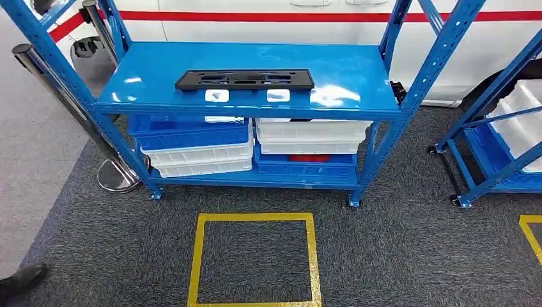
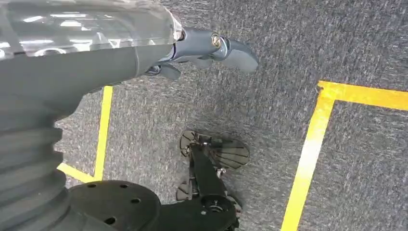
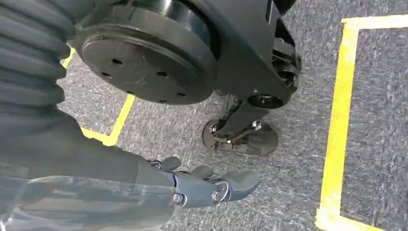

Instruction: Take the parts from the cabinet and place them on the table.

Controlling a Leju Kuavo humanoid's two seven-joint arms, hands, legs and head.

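Note:
A flat black plastic part [image 1: 245, 79] with several cut-outs lies along the front of the top shelf of the blue cabinet [image 1: 345, 70], just behind two white labels. My left hand [image 2: 202, 53] hangs beside my body over the grey carpet, fingers loosely extended and holding nothing. My right hand [image 3: 207, 185] hangs the same way on the other side, fingers stretched out and empty. Both hands are far from the cabinet.
Blue bins [image 1: 185, 134] and white bins [image 1: 313, 134] are stacked on the lower shelf. A yellow taped square [image 1: 255, 259] marks the carpet before the cabinet. A chrome stanchion [image 1: 118, 176] stands at its left leg, a second blue rack [image 1: 505, 141] at right. A person's shoe [image 1: 22, 278] is bottom left.

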